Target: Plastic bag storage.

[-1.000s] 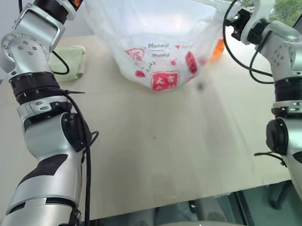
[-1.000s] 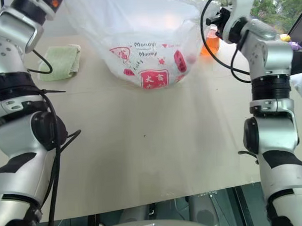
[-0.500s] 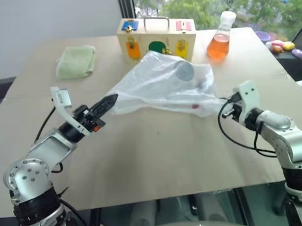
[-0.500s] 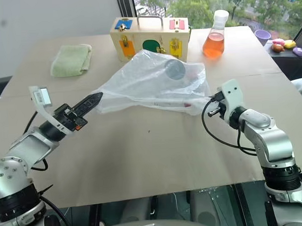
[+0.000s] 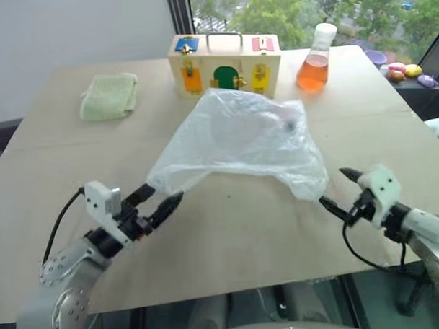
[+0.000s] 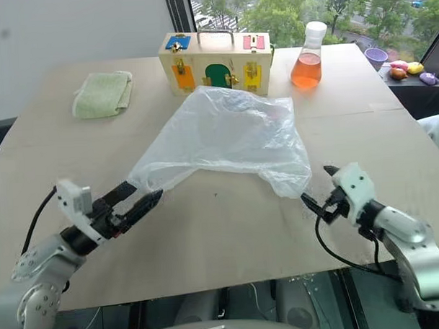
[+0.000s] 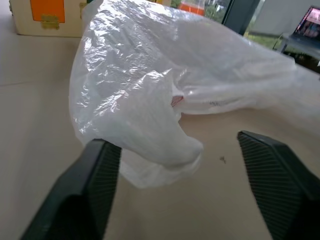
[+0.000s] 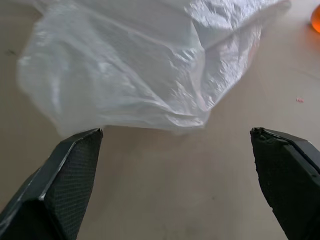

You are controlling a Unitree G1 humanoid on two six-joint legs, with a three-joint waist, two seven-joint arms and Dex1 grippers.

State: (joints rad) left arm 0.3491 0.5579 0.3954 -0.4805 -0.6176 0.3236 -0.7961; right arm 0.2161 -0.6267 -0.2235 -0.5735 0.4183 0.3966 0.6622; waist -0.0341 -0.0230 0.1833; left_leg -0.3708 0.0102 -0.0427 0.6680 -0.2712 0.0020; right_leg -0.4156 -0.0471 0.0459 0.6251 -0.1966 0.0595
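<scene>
Plastic bag spread on table, no print readable.
Left gripper and right gripper both spread wide, gripping nothing; orange liquid in flask.

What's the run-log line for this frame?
task: bag storage | left gripper: jaws open, empty | right gripper: jaws open, empty | large translucent white plastic bag: loose on wooden table, before wooden box

Both silver-and-black arms reach forward, low over the counter. The left gripper points ahead and inward, its two black fingers spread apart and holding nothing. The right gripper angles inward too, fingers likewise spread wide and empty.
</scene>
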